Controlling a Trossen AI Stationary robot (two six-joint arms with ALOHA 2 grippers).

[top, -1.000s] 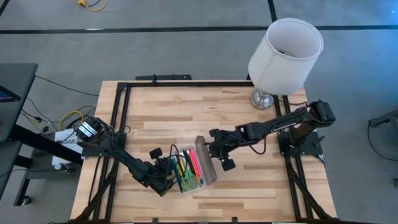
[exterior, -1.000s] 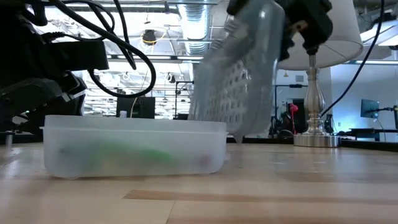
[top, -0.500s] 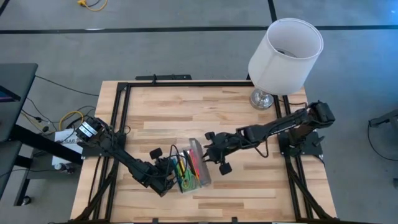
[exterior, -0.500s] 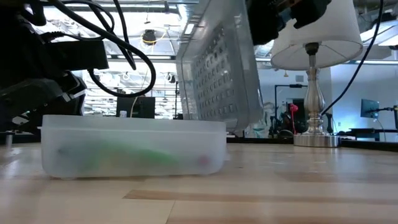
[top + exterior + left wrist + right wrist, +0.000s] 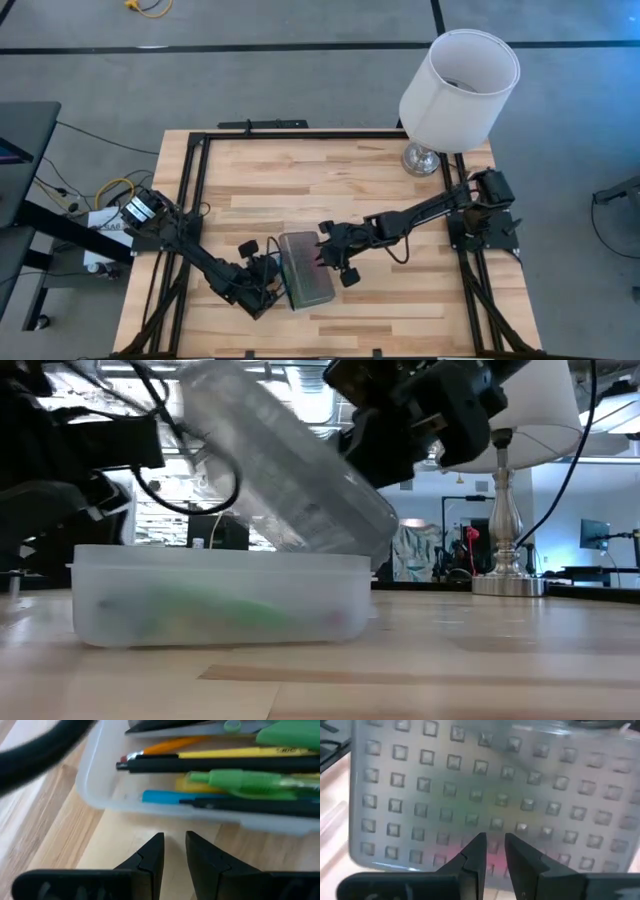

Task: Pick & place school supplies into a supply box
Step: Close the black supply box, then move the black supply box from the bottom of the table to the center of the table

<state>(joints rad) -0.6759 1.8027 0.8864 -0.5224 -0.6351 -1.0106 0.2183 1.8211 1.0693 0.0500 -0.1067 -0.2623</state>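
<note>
The clear supply box (image 5: 305,270) stands on its base at the near middle of the table. Its grey dotted lid (image 5: 280,470) slants over it, hinge side low on the right and free edge raised. Inside lie pens and markers: a green marker (image 5: 240,780), a yellow pencil (image 5: 225,754), a black pen (image 5: 200,765) and a blue one (image 5: 165,796). My right gripper (image 5: 322,256) is part open against the lid. My left gripper (image 5: 268,280) sits part open and low at the box's left wall (image 5: 150,812). My right gripper (image 5: 495,847) presses with part-open fingers on the lid's dotted outer face (image 5: 492,822). It comes from the table's right, slanting down. The lid leans over the box, hinged at the box's right side (image 5: 365,555). My left gripper (image 5: 174,845) slants down at the box's left wall; I cannot tell whether it touches it.
A white-shaded lamp (image 5: 455,90) stands on its metal base (image 5: 505,585) at the table's far right corner. Bare wood lies around the box on the near and far sides. Black frame rails (image 5: 190,200) run along the table's edges.
My right gripper has moved toward the table's left and pushed the lid over. The lid stood nearly upright at the box's right side and showed the supplies from above; it now slants over the box and hides them in the high view. The box has stayed put.
</note>
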